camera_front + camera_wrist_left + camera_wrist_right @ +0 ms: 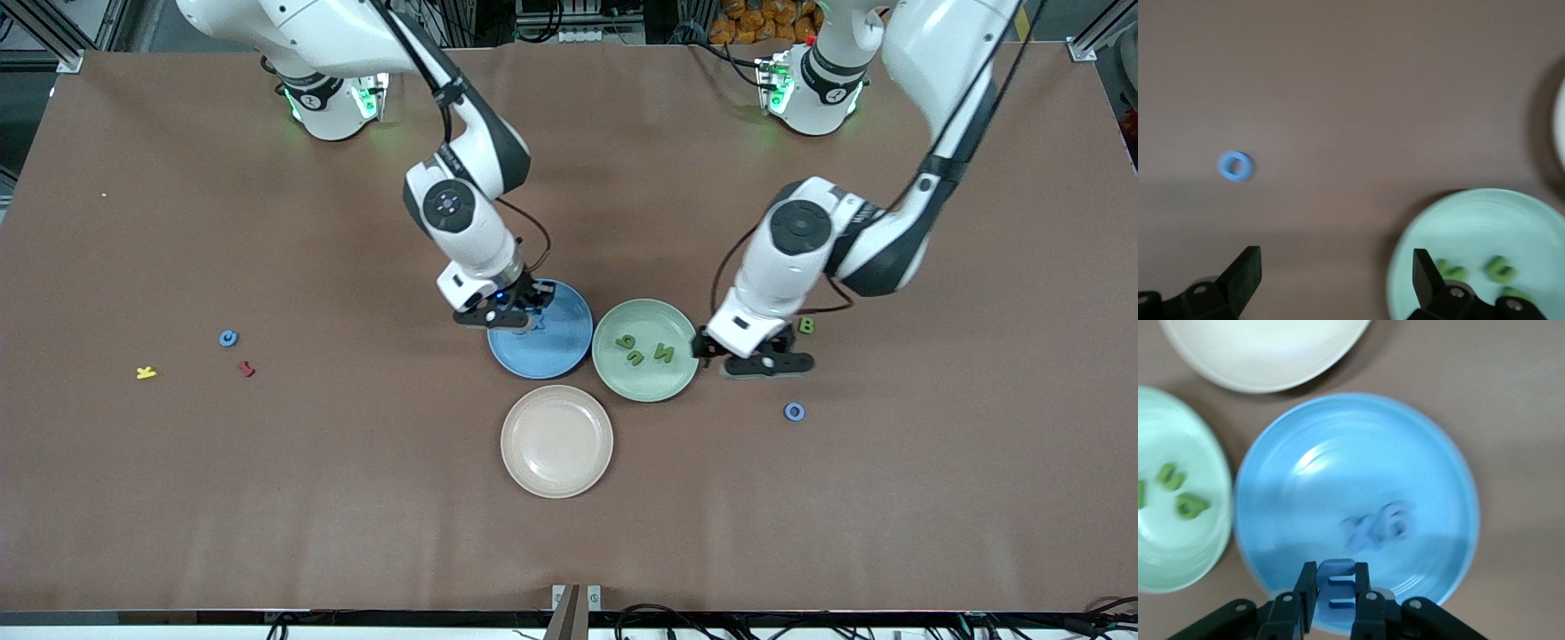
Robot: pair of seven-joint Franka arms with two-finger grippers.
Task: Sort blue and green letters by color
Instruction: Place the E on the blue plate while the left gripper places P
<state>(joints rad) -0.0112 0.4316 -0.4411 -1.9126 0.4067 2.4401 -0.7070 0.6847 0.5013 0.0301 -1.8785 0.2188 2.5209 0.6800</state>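
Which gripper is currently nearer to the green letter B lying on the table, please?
Left. The left gripper, open, hangs beside the green plate, close to the green letter B. The right gripper is over the blue plate, shut on a blue letter.

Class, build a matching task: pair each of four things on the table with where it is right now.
Things:
1. blue ring letter
2. green letter B
3. blue letter E
4. green plate

Places:
a. between the right gripper's fingers, over the blue plate
b. holds three green letters
c. on the table beside the left gripper
d. on the table, nearer the front camera than the left gripper

Pairs: 1-d, 2-c, 3-a, 4-b
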